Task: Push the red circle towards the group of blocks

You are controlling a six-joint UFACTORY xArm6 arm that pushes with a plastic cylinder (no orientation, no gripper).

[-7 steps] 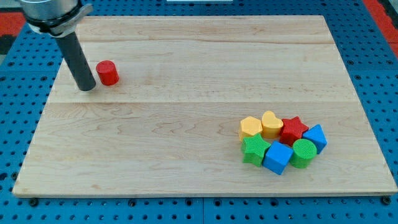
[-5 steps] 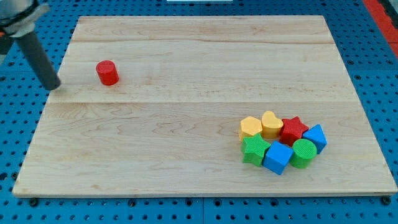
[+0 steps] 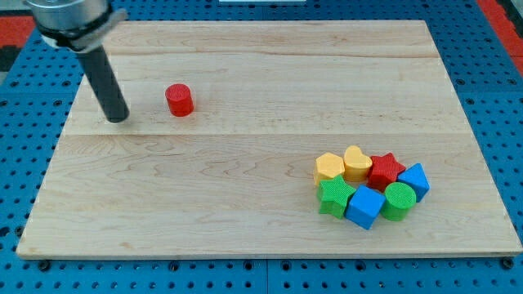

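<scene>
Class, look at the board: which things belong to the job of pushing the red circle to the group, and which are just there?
Belong to the job:
my tip, left of the circle, apart from it
red circle
group of blocks, at the view's lower right

Just there:
wooden board
blue pegboard around it

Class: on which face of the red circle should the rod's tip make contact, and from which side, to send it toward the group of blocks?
Meet the red circle on its upper-left wall. It stands upright with a round side, so aim centrally or it may slip sideways. My tip sits apart on its left; the group, around the red star, lies toward the view's lower right.
</scene>
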